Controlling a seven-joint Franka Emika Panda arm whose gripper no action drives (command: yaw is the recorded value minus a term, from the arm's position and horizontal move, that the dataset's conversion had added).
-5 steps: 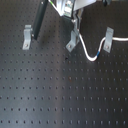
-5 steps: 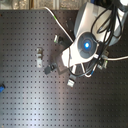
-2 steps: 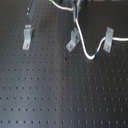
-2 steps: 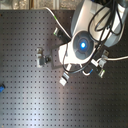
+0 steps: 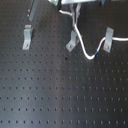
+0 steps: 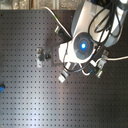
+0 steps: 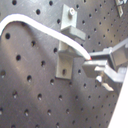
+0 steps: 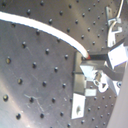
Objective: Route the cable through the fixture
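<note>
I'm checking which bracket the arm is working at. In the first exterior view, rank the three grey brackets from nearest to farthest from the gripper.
The gripper sits at the top edge, holding the cable.
1. Middle bracket, just below the gripper.
2. Right bracket, toward the first exterior view's right.
3. Left bracket, far toward the first exterior view's left.

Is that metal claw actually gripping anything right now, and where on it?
Yes. In the first wrist view the gripper pinches the white cable at a point along its length, close beside a grey bracket.
</note>
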